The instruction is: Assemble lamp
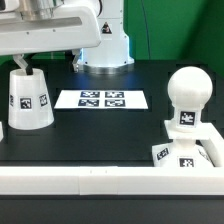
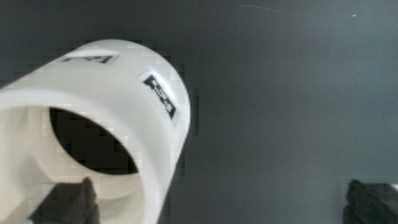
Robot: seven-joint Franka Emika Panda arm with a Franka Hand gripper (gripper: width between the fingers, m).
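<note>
Exterior view first, from the front edge backward: a white rail [image 1: 90, 180] runs along the bottom of the frame at the near edge of the black worktop [image 1: 110, 130]. At the lower right, touching that rail, sits the flat tagged base [image 1: 182, 152], and the round bulb [image 1: 187, 95] stands upright on it, its tagged neck just above the base. At mid-left stands the shade [image 1: 28, 100], narrow end up, with tags on its side. Directly above it hangs the claw [image 1: 22, 62], its dark tip down at the shade's top; whether it touches cannot be told from here. Further back, near the frame's centre, the marker board [image 1: 100, 99] lies flat, well apart from the bulb and just beside the shade. At the top centre is the arm's white pedestal [image 1: 105, 45].

Wrist view shows the shade [image 2: 107, 120] from above, its dark hollow opening at the lower left of the frame and a tag strip along its wall. Two dark fingertips [image 2: 71, 203] appear at the bottom corners, spread wide; one lies over the shade's opening, the other over bare worktop [image 2: 285, 100]. The claw is open and grips nothing.
</note>
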